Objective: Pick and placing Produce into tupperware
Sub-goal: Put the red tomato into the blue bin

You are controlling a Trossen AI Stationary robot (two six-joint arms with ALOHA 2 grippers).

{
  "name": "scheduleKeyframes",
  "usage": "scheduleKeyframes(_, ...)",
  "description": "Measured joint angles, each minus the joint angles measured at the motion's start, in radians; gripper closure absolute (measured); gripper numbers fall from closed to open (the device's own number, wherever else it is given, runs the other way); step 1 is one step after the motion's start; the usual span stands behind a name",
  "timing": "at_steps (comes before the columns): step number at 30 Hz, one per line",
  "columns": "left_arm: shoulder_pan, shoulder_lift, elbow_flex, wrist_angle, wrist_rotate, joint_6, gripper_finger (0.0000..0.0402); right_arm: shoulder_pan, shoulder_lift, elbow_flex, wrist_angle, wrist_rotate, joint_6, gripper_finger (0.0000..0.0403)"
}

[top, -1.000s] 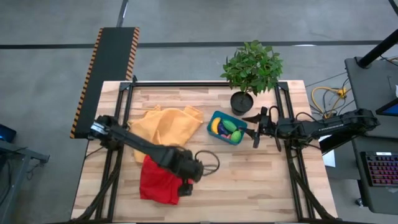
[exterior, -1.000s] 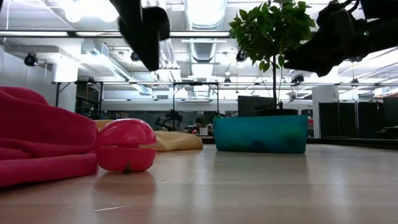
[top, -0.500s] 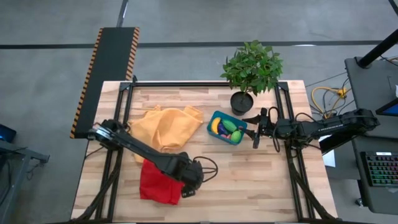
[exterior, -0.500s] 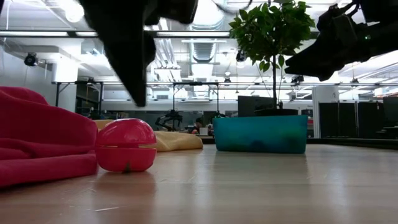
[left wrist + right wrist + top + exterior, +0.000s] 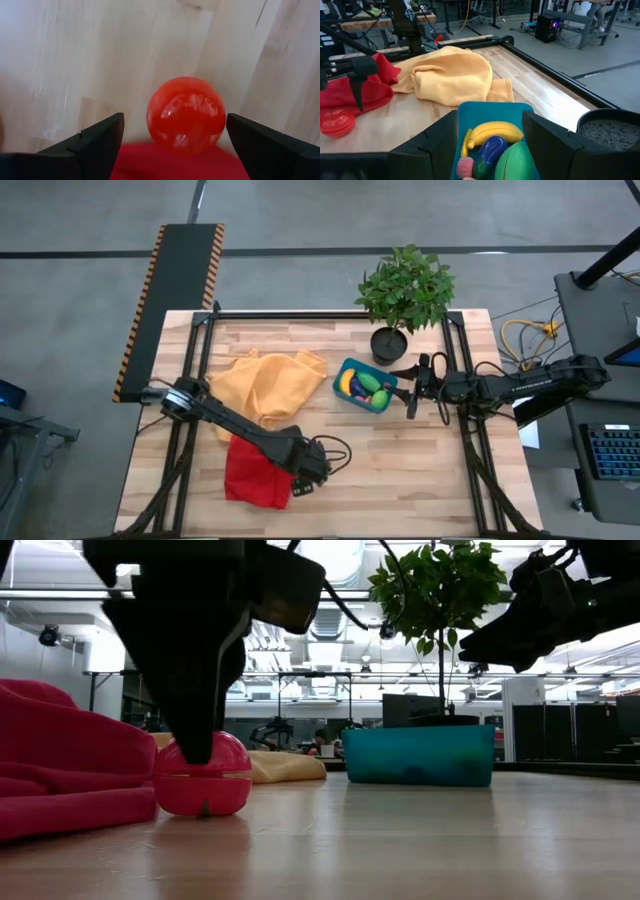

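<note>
A red round produce piece (image 5: 185, 115) rests on the wooden table against the edge of the red cloth (image 5: 252, 472); it also shows in the low view (image 5: 215, 795). My left gripper (image 5: 174, 131) points down over it, open, one finger on each side with a gap to each. The blue-teal tupperware (image 5: 345, 370) holds a yellow banana (image 5: 492, 132), a purple piece (image 5: 489, 150), a green oval (image 5: 516, 162) and a pink piece (image 5: 465, 167). My right gripper (image 5: 410, 392) hovers open just right of the tupperware, with nothing between its fingers.
A yellow-orange cloth (image 5: 270, 385) lies crumpled left of the tupperware. A potted plant in a black pot (image 5: 389, 343) stands at the far edge behind it. A black cable loop (image 5: 338, 448) hangs by the left wrist. Bare wood lies right of the red piece.
My left gripper has come down over the red round piece, rolling its wrist as it sank; its open fingers now reach the piece's height. The piece has not moved. My right gripper has sunk slightly.
</note>
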Motion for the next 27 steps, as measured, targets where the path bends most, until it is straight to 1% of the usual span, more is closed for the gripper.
scheduleKeyframes(11,0.007,0.067,0.005,0.008,0.004,0.05,0.0066,0.0,0.0,-0.004,-0.007,0.0,0.0,0.0193)
scheduleKeyframes(24,0.022,0.068,-0.005,0.004,0.004,0.109,0.0067,0.0,0.0,-0.012,-0.006,0.0,0.001,0.0193)
scheduleKeyframes(27,0.024,0.068,-0.006,0.004,0.005,0.121,0.0076,0.0,0.0,-0.014,-0.006,0.0,0.001,0.0193)
